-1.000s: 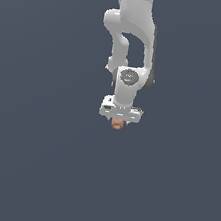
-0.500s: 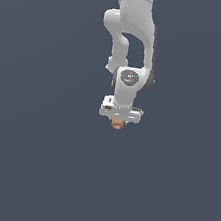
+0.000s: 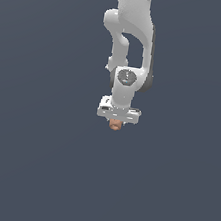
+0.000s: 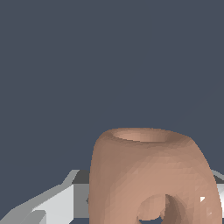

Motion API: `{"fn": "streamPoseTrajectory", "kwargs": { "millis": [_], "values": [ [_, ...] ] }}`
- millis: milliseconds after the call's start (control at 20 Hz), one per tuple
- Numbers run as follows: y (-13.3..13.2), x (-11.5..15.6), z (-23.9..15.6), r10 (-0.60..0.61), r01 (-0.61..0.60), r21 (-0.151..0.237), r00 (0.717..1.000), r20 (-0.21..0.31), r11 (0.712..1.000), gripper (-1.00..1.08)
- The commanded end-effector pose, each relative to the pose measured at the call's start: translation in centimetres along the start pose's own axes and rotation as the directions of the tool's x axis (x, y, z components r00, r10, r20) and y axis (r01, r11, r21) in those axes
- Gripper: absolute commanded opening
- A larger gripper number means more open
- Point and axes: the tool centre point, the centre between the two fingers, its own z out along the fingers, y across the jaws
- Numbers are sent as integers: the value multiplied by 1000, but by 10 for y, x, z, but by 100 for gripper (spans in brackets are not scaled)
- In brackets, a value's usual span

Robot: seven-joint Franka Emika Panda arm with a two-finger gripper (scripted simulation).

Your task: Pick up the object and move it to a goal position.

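The object (image 3: 114, 125) is a tiny orange-tan rounded lump that pokes out just below the white gripper (image 3: 115, 122) in the exterior view. The gripper hangs from the white arm and is shut on the object, which is much narrower than the gripper's body. In the wrist view the object (image 4: 148, 175) fills the near field as a tan rounded shape with a dished end and a ring-like hole. Grey-white fingers (image 4: 57, 203) show beside it. No goal marker shows in either view.
Only a plain dark grey-blue background surrounds the arm (image 3: 129, 34) in both views. No table edge, container or other object shows.
The arm's lower link and gripper have shifted very slightly. The object stays held between the fingers.
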Motion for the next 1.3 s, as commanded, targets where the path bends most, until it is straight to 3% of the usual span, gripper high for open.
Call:
{"fn": "streamPoseTrajectory", "kwargs": {
  "millis": [0,1250],
  "values": [
    [8,9,-5,1,-1,0,1000,-1,1000,-100],
    [132,151,-79,1,-1,0,1000,-1,1000,-100]
  ]
}}
